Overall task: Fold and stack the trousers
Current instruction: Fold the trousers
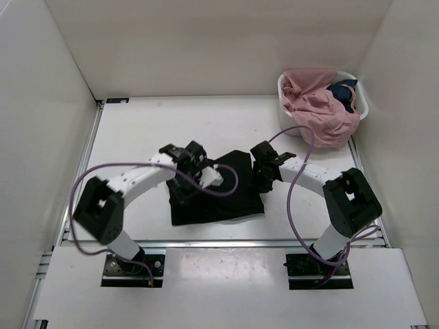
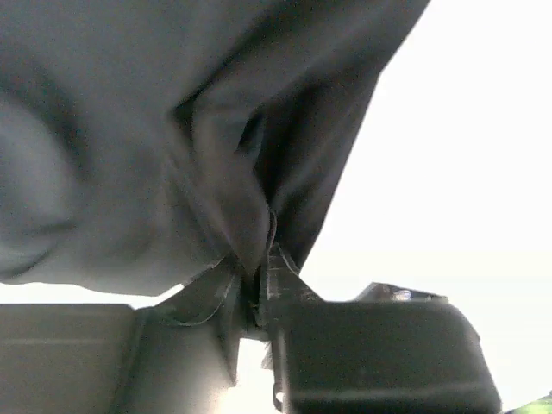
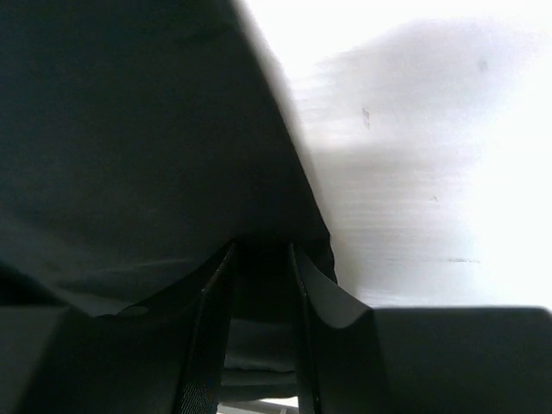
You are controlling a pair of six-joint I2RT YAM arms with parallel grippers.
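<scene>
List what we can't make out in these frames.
- Top view: trousers are one black heap. Legs, waistband and fold lines are unreadable, and the upper edge is under the arms.
- Right wrist view: whether the right gripper clamps cloth; black on black.
- Top view: basket contents beneath the pink garment; dark blue cloth mostly covered.

From above you cannot see the right gripper tips against the trousers; both wrist views cut the cloth off at 10 o'clock.
</scene>
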